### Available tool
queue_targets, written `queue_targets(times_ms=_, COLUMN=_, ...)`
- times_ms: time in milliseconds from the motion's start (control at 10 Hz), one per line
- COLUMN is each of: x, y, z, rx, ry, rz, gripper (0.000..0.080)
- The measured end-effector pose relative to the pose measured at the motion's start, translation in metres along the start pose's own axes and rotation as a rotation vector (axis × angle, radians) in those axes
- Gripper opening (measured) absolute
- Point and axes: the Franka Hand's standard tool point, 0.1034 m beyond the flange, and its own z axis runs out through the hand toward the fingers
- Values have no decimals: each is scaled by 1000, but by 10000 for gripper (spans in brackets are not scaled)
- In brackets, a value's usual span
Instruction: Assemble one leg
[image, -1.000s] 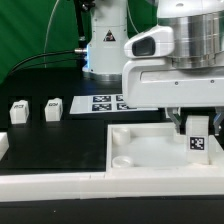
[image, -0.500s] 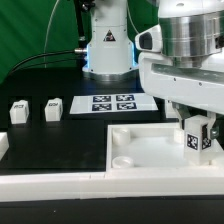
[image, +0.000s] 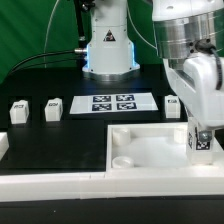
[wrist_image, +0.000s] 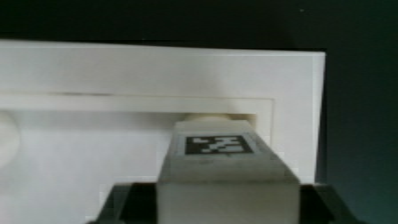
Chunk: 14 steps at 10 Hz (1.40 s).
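Note:
My gripper (image: 201, 138) is shut on a leg (image: 201, 144), a small white block with a black-and-white tag. It holds the leg upright over the large white tray (image: 150, 145), at the corner on the exterior view's right. In the wrist view the leg (wrist_image: 219, 150) fills the space between the dark fingers (wrist_image: 128, 205) of the gripper (wrist_image: 217, 205). Its far end sits right at a round corner socket (wrist_image: 249, 119) of the tray (wrist_image: 107, 80). I cannot tell whether it touches the socket.
Two more legs (image: 18, 112) (image: 52, 109) stand on the black table at the exterior view's left, and a third (image: 173, 105) beside the marker board (image: 112, 103). The robot base (image: 108, 45) stands behind. A white part (image: 3, 146) shows at the left edge.
The gripper has turned with the leg, still at the tray's right corner. The leg beside the marker board has come into view.

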Motion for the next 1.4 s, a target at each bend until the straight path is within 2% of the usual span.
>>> queue_targets(times_ms=200, x=0, y=-1, z=0, rx=3, ry=0, rz=170, gripper=294)
queue_targets(times_ms=300, x=0, y=-1, z=0, rx=3, ry=0, rz=167, gripper=294)
queue_targets(times_ms=400, x=0, y=0, z=0, rx=3, ry=0, rz=155, gripper=455)
queue_targets(times_ms=500, x=0, y=0, z=0, rx=3, ry=0, rz=151, gripper=578)
queue_targets(times_ms=600, x=-1, y=0, z=0, rx=2, ry=0, rz=149, gripper=578)
queue_targets(times_ms=700, x=-1, y=0, z=0, rx=2, ry=0, rz=148, gripper=635)
queue_targets(times_ms=1100, x=-1, y=0, z=0, rx=1, ry=0, rz=68, gripper=649)
queue_targets(times_ms=1400, x=-1, y=-1, z=0, rx=1, ry=2, rz=-275, gripper=649)
